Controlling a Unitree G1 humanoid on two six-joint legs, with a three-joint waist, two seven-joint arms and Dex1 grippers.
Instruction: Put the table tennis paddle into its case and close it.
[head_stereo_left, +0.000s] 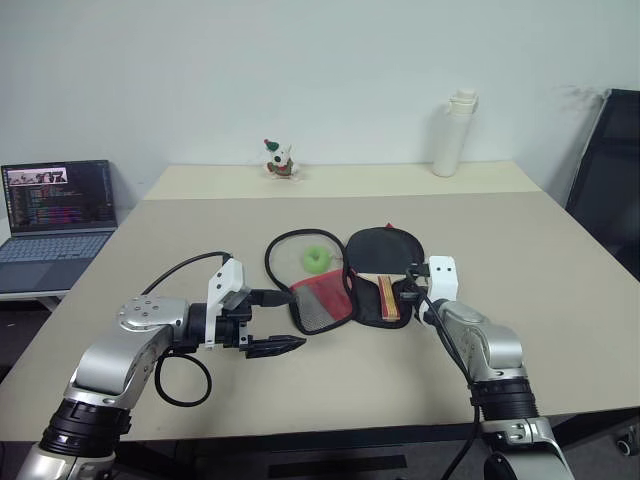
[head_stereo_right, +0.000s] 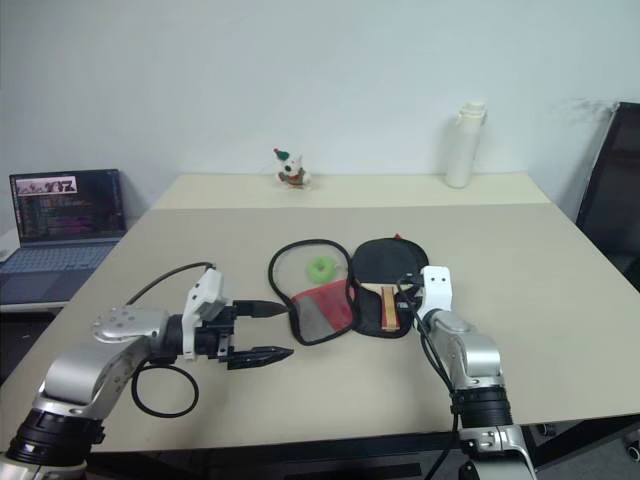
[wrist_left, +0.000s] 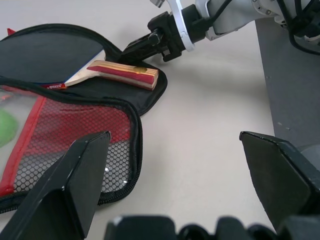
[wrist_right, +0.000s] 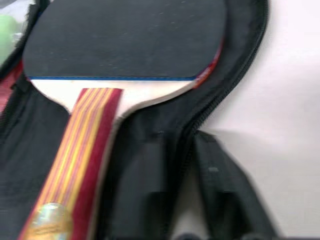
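Note:
The case (head_stereo_left: 318, 300) lies unzipped and spread flat at mid-table. Its red mesh flap, with a green apple (head_stereo_left: 316, 260) on it, is folded out to the left. The table tennis paddle (head_stereo_left: 383, 255) rests in the right half, black face away from me and striped wooden handle (wrist_right: 75, 165) toward me. My right gripper (head_stereo_left: 408, 292) is shut on the case's zip rim (wrist_right: 235, 100) just right of the handle. My left gripper (head_stereo_left: 285, 322) hovers open at the flap's left edge, pointing right with nothing between its fingers (wrist_left: 65, 190).
The beige table (head_stereo_left: 200, 230) carries a small toy figure (head_stereo_left: 279, 160) and a white bottle (head_stereo_left: 455, 135) at its far edge. An open laptop (head_stereo_left: 57, 215) stands off to the left and a black chair (head_stereo_left: 610, 180) to the right. A black cable (head_stereo_left: 185, 375) loops by my left arm.

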